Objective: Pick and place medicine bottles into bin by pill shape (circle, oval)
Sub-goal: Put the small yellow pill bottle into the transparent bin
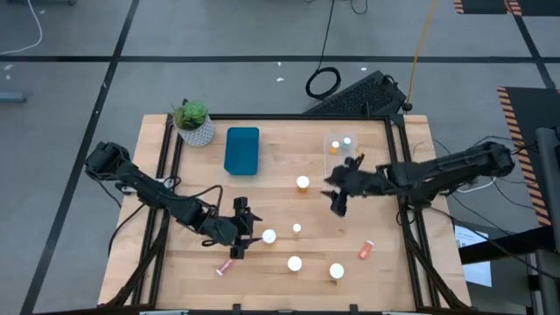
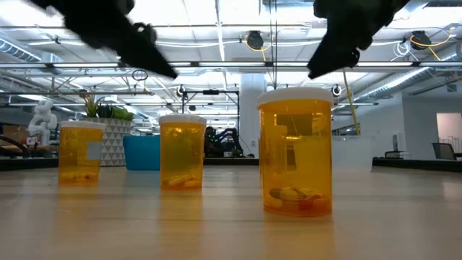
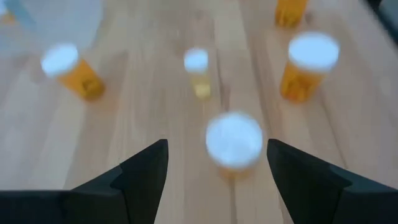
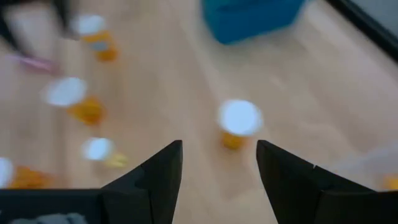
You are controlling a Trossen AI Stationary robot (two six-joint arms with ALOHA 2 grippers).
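Note:
Several medicine bottles with white caps stand on the wooden table (image 1: 385, 219). Two slim ones lie flat, a pink one (image 1: 224, 267) and an orange one (image 1: 366, 249). My left gripper (image 1: 251, 231) is open and hovers beside one upright amber bottle (image 1: 269, 236). In the left wrist view this bottle (image 3: 234, 142) shows just beyond the open fingers. My right gripper (image 1: 338, 192) is open above the table, pointing toward another upright bottle (image 1: 303, 183), which shows ahead of its fingers (image 4: 239, 119). A clear bin (image 1: 341, 146) holds two bottles; a blue bin (image 1: 242, 150) stands to its left.
A potted green plant (image 1: 192, 121) stands at the far left corner. More upright bottles stand near the front edge (image 1: 295, 263), (image 1: 337, 271), and a small one at mid-table (image 1: 297, 228). In the low view, three amber bottles show (image 2: 296, 155), (image 2: 182, 150), (image 2: 81, 150).

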